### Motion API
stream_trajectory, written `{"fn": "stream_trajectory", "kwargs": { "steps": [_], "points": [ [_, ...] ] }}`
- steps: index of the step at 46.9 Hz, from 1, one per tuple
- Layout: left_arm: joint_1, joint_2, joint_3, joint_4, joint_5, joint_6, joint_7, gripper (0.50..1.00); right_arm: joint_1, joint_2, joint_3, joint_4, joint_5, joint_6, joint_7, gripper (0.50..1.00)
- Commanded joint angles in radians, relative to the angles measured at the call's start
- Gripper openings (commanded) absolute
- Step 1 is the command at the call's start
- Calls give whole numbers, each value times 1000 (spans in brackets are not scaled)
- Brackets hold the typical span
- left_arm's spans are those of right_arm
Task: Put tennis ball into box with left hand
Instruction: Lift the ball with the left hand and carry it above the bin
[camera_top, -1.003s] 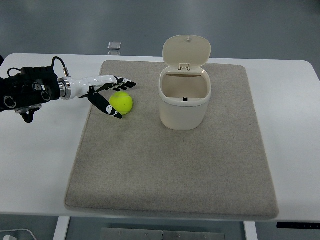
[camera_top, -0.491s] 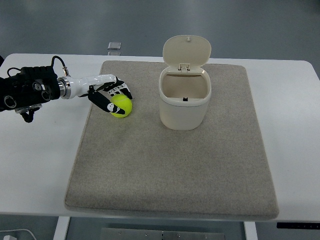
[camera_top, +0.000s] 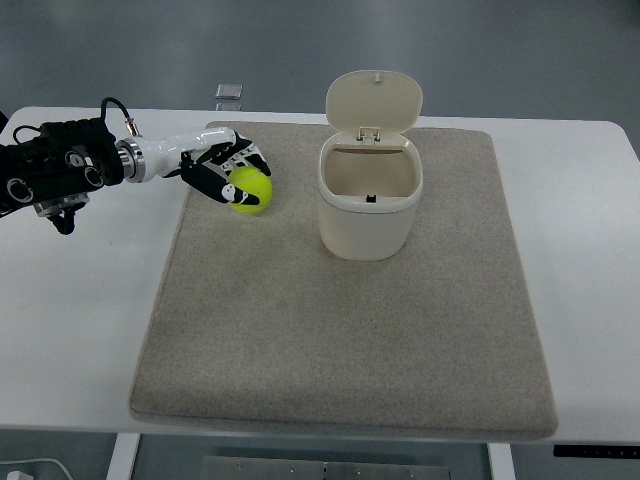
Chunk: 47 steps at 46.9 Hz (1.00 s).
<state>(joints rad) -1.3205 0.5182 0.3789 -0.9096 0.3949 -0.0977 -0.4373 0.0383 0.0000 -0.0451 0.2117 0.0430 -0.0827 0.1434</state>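
A yellow-green tennis ball (camera_top: 251, 192) is held in my left hand (camera_top: 232, 175), whose black-and-white fingers are curled over its top and left side. The hand and ball are lifted a little above the grey mat (camera_top: 340, 340), near its far left corner. The box is a cream bin (camera_top: 369, 195) with its hinged lid (camera_top: 374, 101) standing open, upright on the mat to the right of the ball. Its inside shows empty. The left arm comes in from the left edge. The right hand is out of view.
The mat lies on a white table (camera_top: 80, 330). A small grey object (camera_top: 229, 93) lies at the table's far edge, behind the hand. Bare mat stretches in front of the bin and the ball.
My left hand closed its fingers around the ball, then rose and moved slightly right and away from me with the ball in it.
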Motion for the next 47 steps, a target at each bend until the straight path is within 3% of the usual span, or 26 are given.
{"fn": "stream_trajectory", "kwargs": {
  "steps": [1,11,29,47],
  "points": [
    [14,0,-84,38,-109,6,0,500,0,0,1,0,0,0,-1,938],
    [24,0,-256,63,-317,38,-5,500,0,0,1,0,0,0,-1,938],
    [-26,-41,-632,38,-369,41,-3,500,0,0,1,0,0,0,-1,938],
    [-129,-152,-647,-94,-357,62,-6,500,0,0,-1,0,0,1,-1,938]
  ]
}}
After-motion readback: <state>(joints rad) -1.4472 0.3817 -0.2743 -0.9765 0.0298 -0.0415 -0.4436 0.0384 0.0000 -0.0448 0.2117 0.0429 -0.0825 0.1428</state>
